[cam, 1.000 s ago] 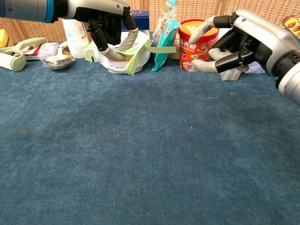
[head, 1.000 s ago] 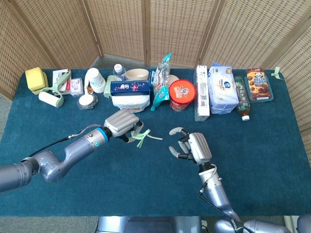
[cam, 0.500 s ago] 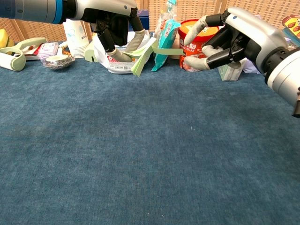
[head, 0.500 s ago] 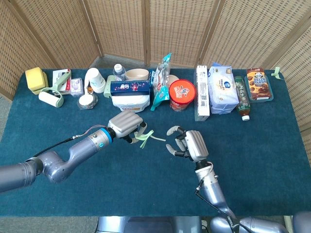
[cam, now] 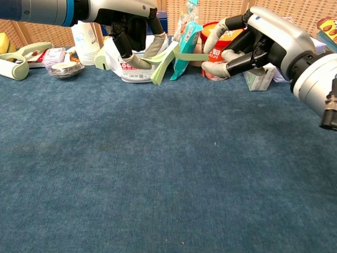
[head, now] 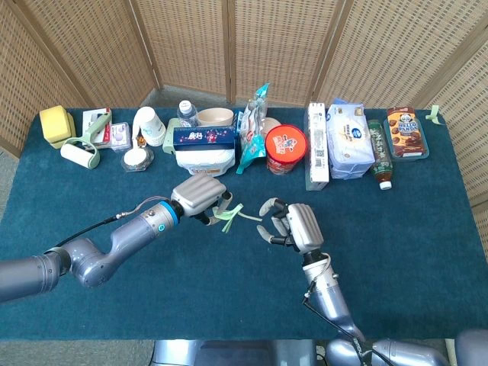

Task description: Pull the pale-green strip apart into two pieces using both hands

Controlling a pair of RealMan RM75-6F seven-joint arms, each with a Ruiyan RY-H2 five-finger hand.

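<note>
The pale-green strip (head: 231, 216) hangs above the blue tablecloth, folded, with one thin end sticking out to the right. My left hand (head: 200, 197) grips its left part, fingers curled round it; the chest view shows this hand (cam: 131, 23) and the strip (cam: 164, 55) at top centre. My right hand (head: 294, 227) is just to the right of the strip, fingers spread. In the chest view the strip's thin end reaches between the forefinger and thumb of the right hand (cam: 258, 39), which stand apart and do not clamp it.
Along the table's far edge stands a row of goods: a lint roller (head: 80, 152), paper cups (head: 149, 125), a white bag (head: 203, 159), a snack pouch (head: 252, 130), a red noodle cup (head: 285, 149), tissue packs (head: 349, 140) and a cookie tray (head: 406, 132).
My right hand has moved left until its fingertips flank the strip's free end. My left hand has shifted slightly right with the strip in it.
</note>
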